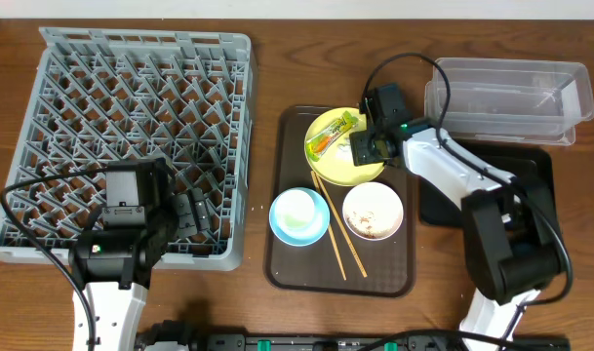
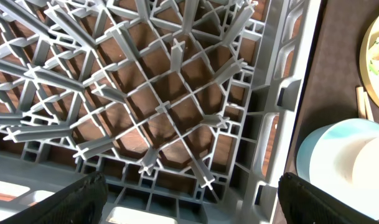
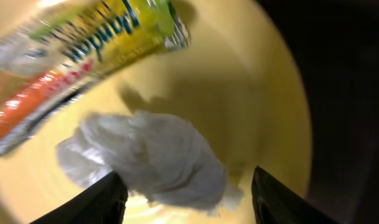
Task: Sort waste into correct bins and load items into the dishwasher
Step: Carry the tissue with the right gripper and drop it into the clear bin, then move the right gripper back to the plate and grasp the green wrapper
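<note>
On the round yellow plate (image 3: 251, 81), at the far end of the dark brown serving tray (image 1: 292, 273), the tiny white crumpled scrap (image 3: 158, 155) lies between the parted fingers (image 3: 108, 200) of the right gripper (image 3: 188, 183), which we see low over it and pinching nothing. We judge the scrap featherlight, soft and easily squashed; its bunched middle offers the best hold, since its thin edges could tear or slip away on the glossy plate. Just beside it rests the small green-and-orange plastic wrapper (image 3: 83, 43), slick, crinkly and flat. Toward the tray's near end sit a light blue bowl (image 1: 298, 216), a white bowl (image 1: 351, 200) smeared with beige crumbs (image 1: 375, 224), and thin wooden chopsticks (image 1: 336, 229) between them. Off to the right wait the clear rectangular plastic tub (image 1: 506, 93) and shallow black tray (image 1: 540, 166). Well apart, the left gripper (image 2: 189, 193) hangs spread wide over the large grey plastic dish rack (image 1: 82, 58).
</note>
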Available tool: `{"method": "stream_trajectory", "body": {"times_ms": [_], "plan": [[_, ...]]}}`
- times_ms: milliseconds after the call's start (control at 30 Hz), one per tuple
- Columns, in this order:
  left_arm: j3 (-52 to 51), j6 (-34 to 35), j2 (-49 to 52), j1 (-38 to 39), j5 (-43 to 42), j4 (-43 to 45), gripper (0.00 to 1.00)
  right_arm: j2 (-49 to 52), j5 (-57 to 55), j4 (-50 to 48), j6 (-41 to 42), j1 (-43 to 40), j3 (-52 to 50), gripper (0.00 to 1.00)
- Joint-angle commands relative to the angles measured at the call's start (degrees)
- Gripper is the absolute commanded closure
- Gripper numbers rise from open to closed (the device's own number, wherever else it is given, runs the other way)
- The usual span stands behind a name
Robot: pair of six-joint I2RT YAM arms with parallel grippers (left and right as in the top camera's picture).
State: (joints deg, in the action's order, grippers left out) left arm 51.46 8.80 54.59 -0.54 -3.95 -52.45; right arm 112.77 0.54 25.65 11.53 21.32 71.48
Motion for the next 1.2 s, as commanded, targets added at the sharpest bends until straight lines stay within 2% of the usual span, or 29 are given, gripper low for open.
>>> {"method": "stream_trajectory", "body": {"times_ms": [0,33,100,167,367,600,733,800,867,1000,1033,1167], "plan": [[1.6,0.1,0.0,0.3,-0.1,-0.2,0.11,2.0,0.9,-0.2,0.5,0.5,0.7,0.44],[1.6,0.1,0.0,0.3,-0.1,-0.3,0.11,2.0,0.9,-0.2,0.5,0.5,0.7,0.53],[1.6,0.1,0.0,0.3,-0.1,-0.2,0.11,1.6,0.9,-0.7,0.5,0.5,0.7,0.79],[1.6,0.1,0.0,0.3,-0.1,-0.2,0.11,0.8,0.9,-0.9,0.5,0.5,0.7,0.99],[1.6,0.1,0.0,0.3,-0.1,-0.2,0.11,-7.0,-2.3,-0.8,0.4,-0.8,0.8,0.99],[1.6,0.1,0.0,0.3,-0.1,-0.2,0.11,-20.1,-19.0,-2.3,0.4,-7.0,0.8,0.98],[1.6,0.1,0.0,0.3,-0.1,-0.2,0.11,-20.9,-21.6,-3.8,0.5,-12.8,0.8,0.93],[1.6,0.1,0.0,0.3,-0.1,-0.2,0.11,-20.4,-21.5,-4.3,0.5,-16.2,0.8,0.83],[1.6,0.1,0.0,0.3,-0.1,-0.2,0.11,-19.6,-21.4,-5.5,0.4,-19.2,0.8,0.78],[1.6,0.1,0.0,0.3,-0.1,-0.2,0.11,-19.0,-15.7,-8.0,-1.0,-23.2,0.8,0.43],[1.6,0.1,0.0,0.3,-0.1,-0.2,0.11,-19.4,-12.4,-8.5,-2.1,-23.7,0.8,0.37],[1.6,0.1,0.0,0.3,-0.1,-0.2,0.11,-21.4,-3.7,-8.5,-2.6,-22.8,0.8,0.28]]}}
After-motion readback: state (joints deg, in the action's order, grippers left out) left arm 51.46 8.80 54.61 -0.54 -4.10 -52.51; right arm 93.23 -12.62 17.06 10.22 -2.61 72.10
